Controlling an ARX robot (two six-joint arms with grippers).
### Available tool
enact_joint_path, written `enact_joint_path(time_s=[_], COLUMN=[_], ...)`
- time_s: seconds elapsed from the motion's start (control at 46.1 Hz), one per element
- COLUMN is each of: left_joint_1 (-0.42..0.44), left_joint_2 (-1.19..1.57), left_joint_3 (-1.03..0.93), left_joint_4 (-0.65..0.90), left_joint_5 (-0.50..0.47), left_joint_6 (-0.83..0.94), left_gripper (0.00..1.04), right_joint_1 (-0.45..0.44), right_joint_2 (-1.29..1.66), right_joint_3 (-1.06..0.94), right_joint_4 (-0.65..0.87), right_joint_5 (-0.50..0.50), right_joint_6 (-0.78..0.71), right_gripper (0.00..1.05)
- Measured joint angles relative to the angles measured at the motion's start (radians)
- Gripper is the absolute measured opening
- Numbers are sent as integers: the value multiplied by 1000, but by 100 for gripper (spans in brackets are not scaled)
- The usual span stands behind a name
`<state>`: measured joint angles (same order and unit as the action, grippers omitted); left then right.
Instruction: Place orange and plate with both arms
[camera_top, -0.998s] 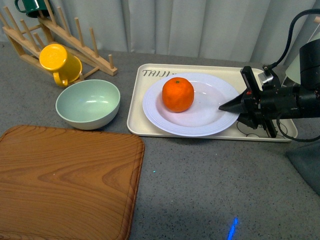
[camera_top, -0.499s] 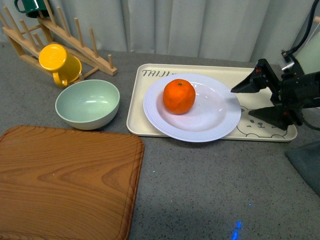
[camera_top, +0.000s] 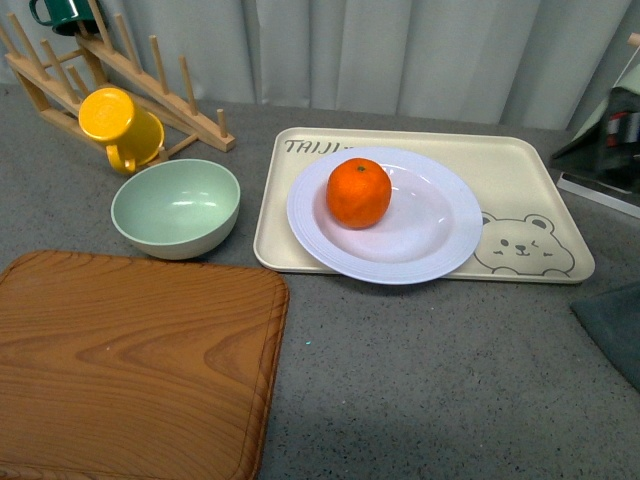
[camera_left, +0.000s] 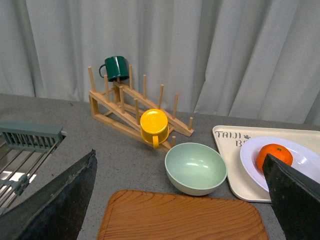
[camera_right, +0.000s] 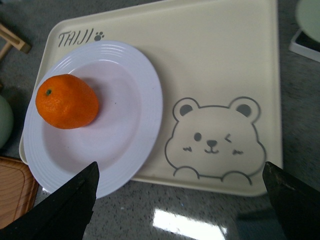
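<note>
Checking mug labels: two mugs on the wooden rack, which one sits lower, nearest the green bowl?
The yellow mug, hung near the rack's low end, just behind the pale green bowl. The dark green mug sits at the rack's high end, farther away.

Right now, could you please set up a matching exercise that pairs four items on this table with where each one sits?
Items:
1. round bright orange fruit
2. large white ribbed plate
3. yellow mug
4. dark green mug

Places:
A. at the top of the wooden rack
B. on the beige bear-print tray
C. on the white plate
D. low on the rack, behind the pale green bowl

Pairs: 1-C, 2-B, 3-D, 4-A
</note>
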<state>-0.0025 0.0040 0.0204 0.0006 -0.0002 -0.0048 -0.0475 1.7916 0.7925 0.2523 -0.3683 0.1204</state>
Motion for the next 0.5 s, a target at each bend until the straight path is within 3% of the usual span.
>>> enact_joint_path(time_s=[0.108, 0.325, 0.499], left_joint_1=[0, 0, 0], left_joint_2=[0, 0, 0], left_joint_3=[0, 0, 0], left_joint_4=[0, 0, 0], left_joint_5=[0, 0, 0], left_joint_6=[0, 0, 0], left_gripper=[98, 98, 98], right_joint_1=[-34, -93, -124], right_joint_2=[-144, -467, -676], right_joint_3=[-111, -376, -507], right_joint_4=[-11, 13, -6], right_joint_5=[18, 150, 148], right_joint_6=[16, -47, -83], right_gripper=[96, 96, 96])
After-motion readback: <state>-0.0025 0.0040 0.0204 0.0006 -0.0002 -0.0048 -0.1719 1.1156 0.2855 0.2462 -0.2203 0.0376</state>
